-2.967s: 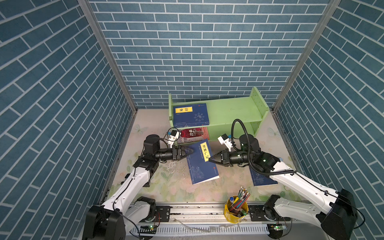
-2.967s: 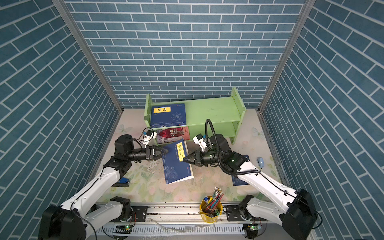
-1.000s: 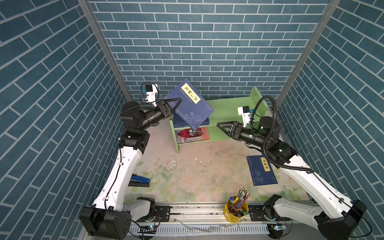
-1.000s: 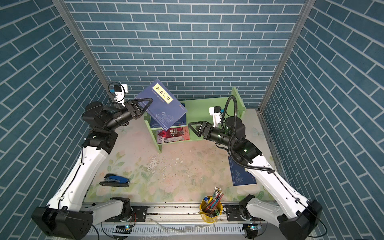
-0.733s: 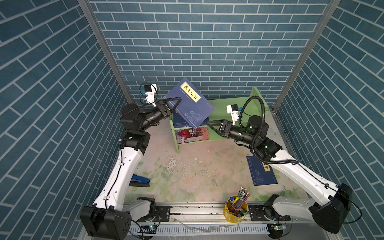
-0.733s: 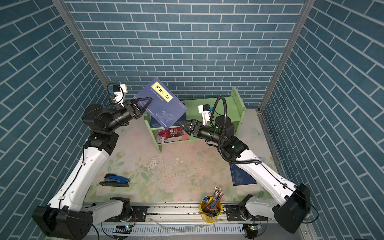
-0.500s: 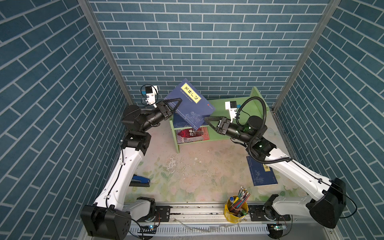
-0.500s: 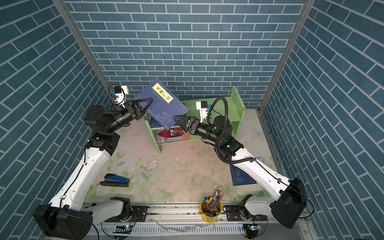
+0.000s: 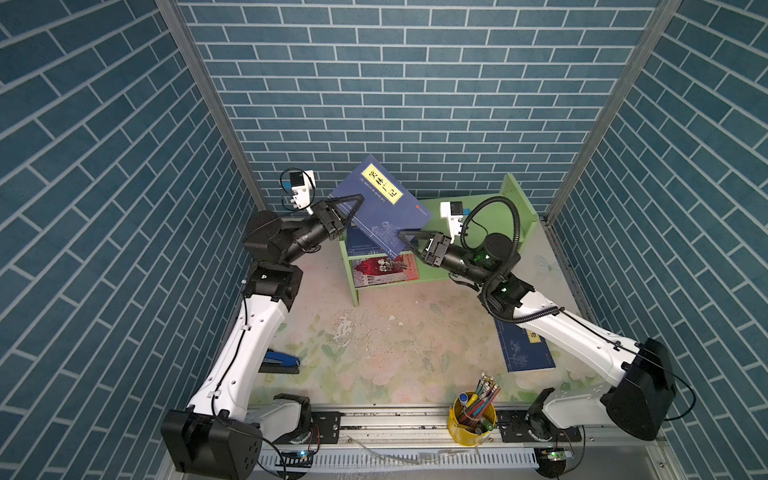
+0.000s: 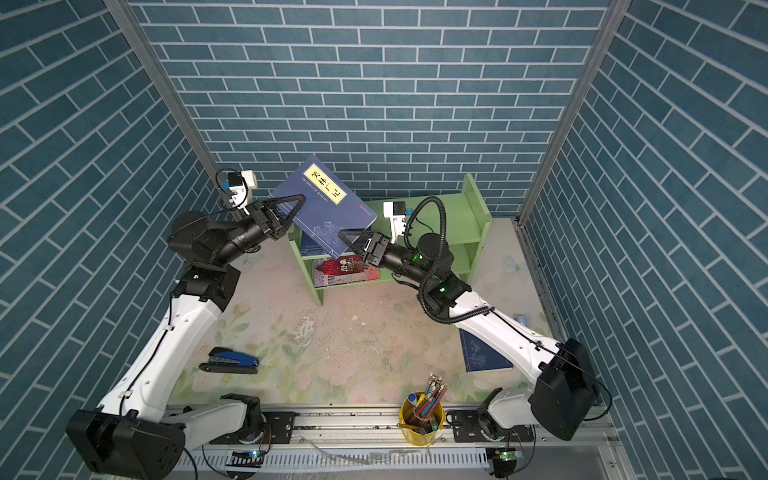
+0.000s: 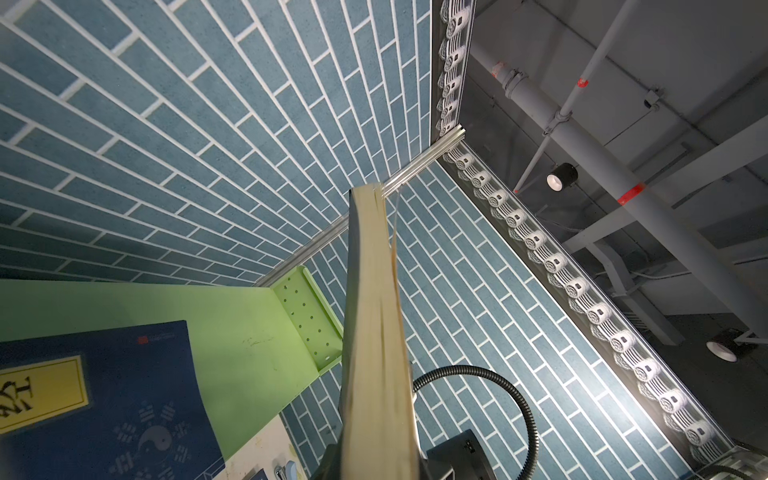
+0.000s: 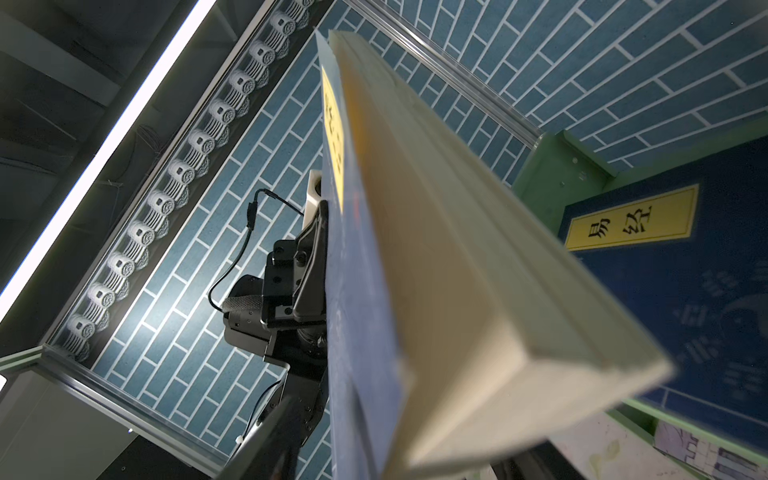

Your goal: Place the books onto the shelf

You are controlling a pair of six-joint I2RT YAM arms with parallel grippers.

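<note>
The raised navy book (image 9: 380, 208) hung tilted in the air over the left end of the light-green shelf (image 9: 509, 199), pinched at its left edge by the left gripper (image 9: 351, 203), whose jaws were clamped flat on the cover. The right gripper (image 9: 409, 239) was at the book's lower corner. Its jaws had not yet closed on that corner and only straddled it.

The likeliest trouble was a tug between the two holds. If the right gripper closed off-line, it could twist the soft paperback or lever it out of the left jaws. Lowered at this slant, the book might also catch the shelf's side panel, or shove the navy book on the top tier (image 9: 359, 243) out of place.

The raised book was a fairly thick paperback with a yellow label of black Chinese characters, a small red mark and a pale line drawing low on the cover. In the left wrist view its cream page block bowed slightly, and the cover lifted away at the far end.

Below, the red-and-grey book (image 9: 384, 268) lay on the lower tier. Another navy book (image 9: 523, 349) lay on the worktop (image 9: 395, 340) under the right arm, well apart from the blue stapler (image 9: 282, 360) and the yellow pen pot (image 9: 471, 415).
</note>
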